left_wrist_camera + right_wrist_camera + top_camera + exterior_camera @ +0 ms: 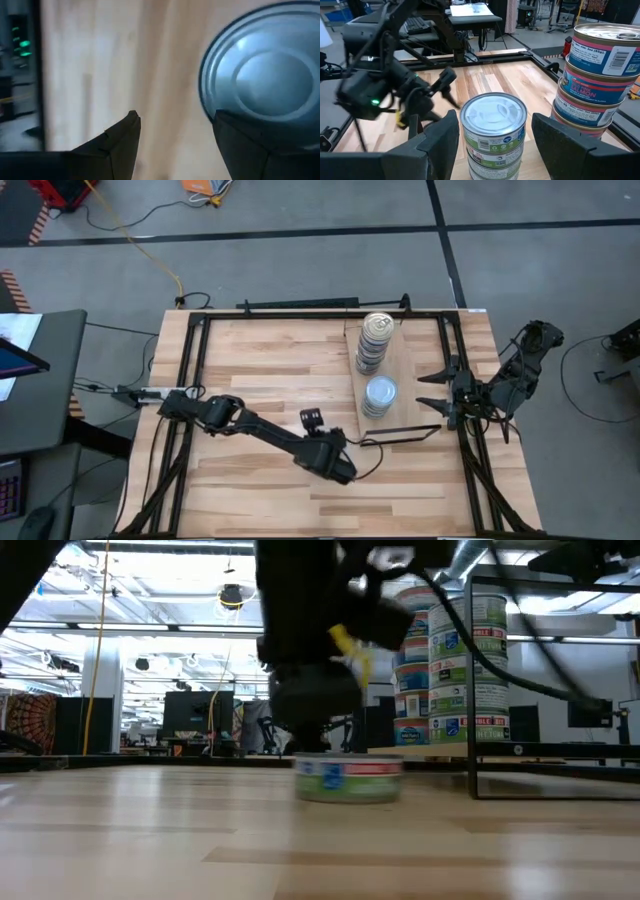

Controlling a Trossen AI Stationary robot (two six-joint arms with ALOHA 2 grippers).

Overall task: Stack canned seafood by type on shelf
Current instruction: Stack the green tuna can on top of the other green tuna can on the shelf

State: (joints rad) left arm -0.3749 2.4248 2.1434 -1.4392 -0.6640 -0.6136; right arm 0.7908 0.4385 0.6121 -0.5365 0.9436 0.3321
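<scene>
Pick-up step, last loose tin. I am hanging my left gripper [175, 116] over the tabletop [260, 370], about midway between its left and right edges and just off the shelf's strip-end corner. Its fingers are standing wide apart and gripping nothing. The silvery-blue-topped tin [348, 780] is lying flat on the tabletop directly below. In the left wrist view it is sitting off to one side, partly behind one finger and not yet in the gap. I am parking my right gripper [428, 391] at the right edge of the shelf [405, 365], jaws likewise spread and empty, facing the two stacks. The tall stack of gold-topped salmon tins [375, 340] is standing toward the shelf's far end. The shorter stack of silvery-topped tins [380, 395] is standing nearer the strip end, and the two stacks are apart. In my judgement the task is nearing completion, with only this tin left to sort. The next move is calling for a sideways shift to centre the tin between my left fingers. After that comes a descent, a firm close on its rim, and a level carry onto the silvery stack.
</scene>
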